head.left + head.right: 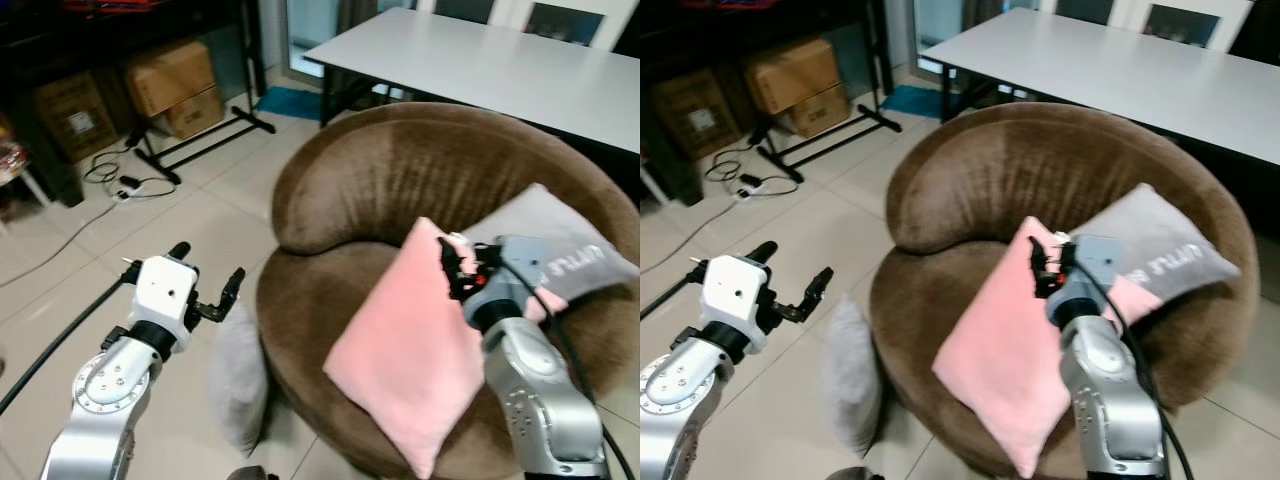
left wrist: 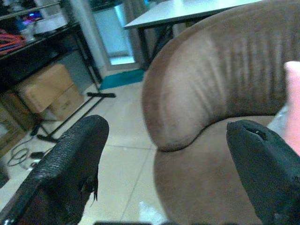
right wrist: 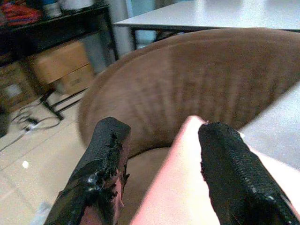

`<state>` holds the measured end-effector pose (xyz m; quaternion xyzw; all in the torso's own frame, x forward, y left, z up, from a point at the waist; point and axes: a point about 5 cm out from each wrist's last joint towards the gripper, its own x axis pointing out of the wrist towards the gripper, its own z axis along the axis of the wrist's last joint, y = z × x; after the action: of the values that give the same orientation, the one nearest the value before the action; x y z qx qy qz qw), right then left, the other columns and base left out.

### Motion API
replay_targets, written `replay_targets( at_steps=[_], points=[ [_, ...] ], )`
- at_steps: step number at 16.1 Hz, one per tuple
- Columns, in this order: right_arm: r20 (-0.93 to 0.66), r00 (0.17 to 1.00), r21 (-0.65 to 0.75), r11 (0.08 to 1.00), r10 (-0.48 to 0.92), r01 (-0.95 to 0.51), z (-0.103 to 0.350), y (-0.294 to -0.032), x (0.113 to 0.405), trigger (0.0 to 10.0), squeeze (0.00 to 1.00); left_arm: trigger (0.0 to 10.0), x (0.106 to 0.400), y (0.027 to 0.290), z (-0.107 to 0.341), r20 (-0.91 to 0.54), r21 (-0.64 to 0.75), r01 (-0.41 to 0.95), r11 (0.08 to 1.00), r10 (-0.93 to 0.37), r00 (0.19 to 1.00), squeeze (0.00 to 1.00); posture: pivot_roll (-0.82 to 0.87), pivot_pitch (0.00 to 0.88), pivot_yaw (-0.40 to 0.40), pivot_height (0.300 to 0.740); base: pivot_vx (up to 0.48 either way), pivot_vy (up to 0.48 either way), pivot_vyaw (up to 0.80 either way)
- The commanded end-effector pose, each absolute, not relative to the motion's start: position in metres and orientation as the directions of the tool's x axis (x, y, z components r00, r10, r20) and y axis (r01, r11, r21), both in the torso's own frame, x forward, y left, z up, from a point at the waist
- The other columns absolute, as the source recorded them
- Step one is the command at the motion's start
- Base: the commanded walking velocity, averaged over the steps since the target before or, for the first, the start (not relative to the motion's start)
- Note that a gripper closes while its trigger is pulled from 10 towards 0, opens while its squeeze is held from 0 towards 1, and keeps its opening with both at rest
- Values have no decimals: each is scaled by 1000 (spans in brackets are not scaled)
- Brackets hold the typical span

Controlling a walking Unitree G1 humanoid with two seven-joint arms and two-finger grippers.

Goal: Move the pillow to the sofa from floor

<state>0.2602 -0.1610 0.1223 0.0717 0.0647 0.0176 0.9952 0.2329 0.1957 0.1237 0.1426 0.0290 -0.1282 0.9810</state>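
Note:
A pink pillow (image 1: 410, 350) lies tilted on the seat of the round brown sofa (image 1: 400, 170), its lower corner hanging over the front edge. My right gripper (image 1: 455, 262) is at the pillow's top corner and stands open, fingers (image 3: 234, 173) spread on either side of that corner. A grey pillow (image 1: 238, 380) stands on the floor, leaning against the sofa's left side. My left gripper (image 1: 208, 268) hovers open above it, holding nothing.
A second grey pillow (image 1: 560, 240) with lettering rests against the sofa's right back. Behind the sofa is a white table (image 1: 500, 60). Cardboard boxes (image 1: 170, 75), a black stand (image 1: 200, 140) and cables (image 1: 115, 180) occupy the far left floor.

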Motion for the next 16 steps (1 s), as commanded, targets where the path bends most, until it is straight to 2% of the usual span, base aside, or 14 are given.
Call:
replay_targets(
  at_steps=[1, 16],
  points=[
    [-144, 989, 121, 992, 44, -27, 118, -160, 258, 10000, 0, 10000, 231, 196, 116, -109, 285, 242, 927, -219, 970, 173, -18, 0, -6, 740, 0, 326, 0],
    [-230, 971, 79, 996, 60, -42, 100, -147, 262, 10000, 0, 10000, 230, 197, 115, -71, 281, 151, 948, -136, 988, 173, 13, 0, -58, 740, 0, 346, 0]
  ],
)
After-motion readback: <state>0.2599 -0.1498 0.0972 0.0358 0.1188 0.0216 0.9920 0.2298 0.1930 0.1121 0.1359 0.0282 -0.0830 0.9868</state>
